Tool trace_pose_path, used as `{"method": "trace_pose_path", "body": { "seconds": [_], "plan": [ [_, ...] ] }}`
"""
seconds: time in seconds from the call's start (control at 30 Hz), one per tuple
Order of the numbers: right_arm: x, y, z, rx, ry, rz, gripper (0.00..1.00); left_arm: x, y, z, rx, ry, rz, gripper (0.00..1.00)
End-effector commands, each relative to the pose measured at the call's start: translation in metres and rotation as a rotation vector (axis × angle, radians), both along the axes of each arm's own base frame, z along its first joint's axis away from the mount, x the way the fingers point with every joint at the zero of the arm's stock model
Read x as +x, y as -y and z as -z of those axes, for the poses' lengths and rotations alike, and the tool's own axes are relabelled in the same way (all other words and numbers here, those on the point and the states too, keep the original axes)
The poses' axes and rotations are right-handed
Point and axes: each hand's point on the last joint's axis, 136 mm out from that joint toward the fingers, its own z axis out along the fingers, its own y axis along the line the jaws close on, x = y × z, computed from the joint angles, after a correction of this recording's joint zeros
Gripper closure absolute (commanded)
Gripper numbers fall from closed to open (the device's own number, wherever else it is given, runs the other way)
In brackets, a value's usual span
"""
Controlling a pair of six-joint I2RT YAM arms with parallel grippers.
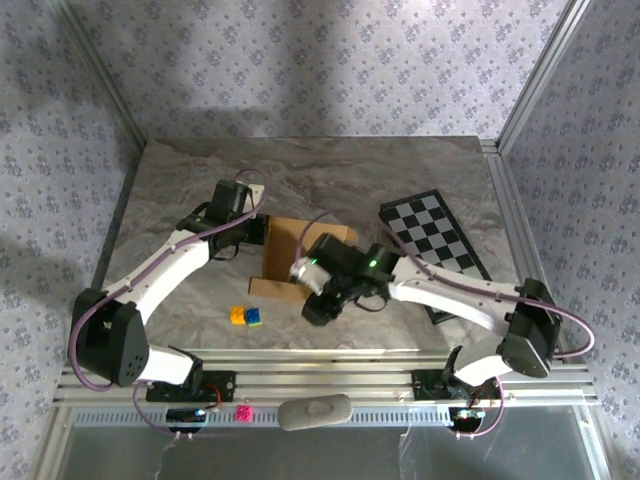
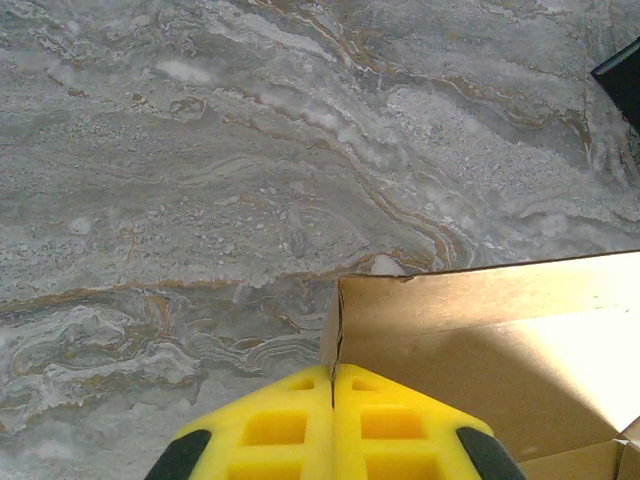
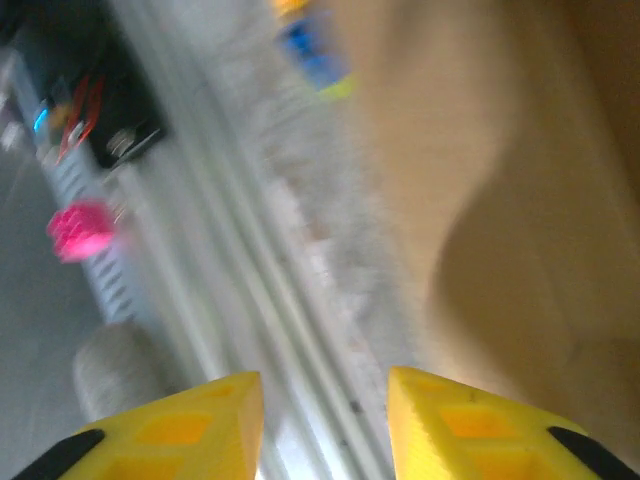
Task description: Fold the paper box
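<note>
The paper box [image 1: 285, 250] is tan cardboard lying partly folded in the middle of the marble table, one wall standing up on its left side. My left gripper [image 1: 262, 232] is at that wall. In the left wrist view its yellow fingers [image 2: 333, 375] are pressed together on the thin top edge of the box wall [image 2: 500, 340]. My right gripper [image 1: 315, 308] hovers over the box's near right corner, pointing toward the table's front edge. In the blurred right wrist view its jaws [image 3: 325, 400] stand apart with nothing between them, and the box [image 3: 480, 200] lies to their right.
A black-and-white checkerboard [image 1: 435, 235] lies at the right, under the right arm. Yellow and blue toy bricks [image 1: 246, 316] sit just in front of the box. Aluminium rails [image 1: 330, 365] run along the near edge, with a pink block [image 1: 243, 414] and a grey oval pad [image 1: 315, 411].
</note>
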Motion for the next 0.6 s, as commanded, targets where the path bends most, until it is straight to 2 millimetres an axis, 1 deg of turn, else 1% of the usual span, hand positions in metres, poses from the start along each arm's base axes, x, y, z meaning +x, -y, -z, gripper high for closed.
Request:
{"method": "trace_pose_path", "body": {
  "seconds": [0.0,0.07,0.13,0.2,0.23,0.3,0.37,0.43,0.5,0.57],
  "plan": [
    [0.065,0.030,-0.050,0.165,0.116,0.307,0.57,-0.002,0.003,-0.006,-0.010,0.007,0.006,1.00],
    [0.081,0.046,-0.055,0.193,0.095,0.398,0.54,-0.002,0.003,-0.006,-0.011,0.002,0.003,1.00],
    [0.091,0.062,-0.056,0.202,0.089,0.469,0.53,-0.001,0.003,-0.005,-0.008,-0.002,0.003,1.00],
    [0.103,0.079,-0.051,0.205,0.071,0.554,0.48,0.000,0.004,-0.004,-0.006,-0.006,0.002,1.00],
    [0.106,0.084,-0.049,0.208,0.051,0.573,0.48,0.000,0.004,-0.004,-0.005,-0.007,0.001,1.00],
    [0.110,0.084,-0.048,0.203,0.026,0.578,0.49,0.001,0.004,-0.003,-0.006,-0.014,-0.003,1.00],
    [0.107,0.076,-0.052,0.204,0.030,0.535,0.51,0.002,0.004,-0.002,-0.002,-0.024,-0.008,1.00],
    [0.103,0.082,-0.049,0.138,0.067,0.535,0.49,0.003,0.005,-0.002,-0.004,-0.030,-0.009,1.00],
    [0.109,0.104,-0.038,0.085,0.071,0.618,0.47,0.004,0.005,-0.004,-0.009,-0.025,-0.018,1.00],
    [0.122,0.123,-0.028,0.089,0.039,0.698,0.44,0.005,0.005,-0.003,-0.014,-0.027,-0.024,1.00]
  ]
}}
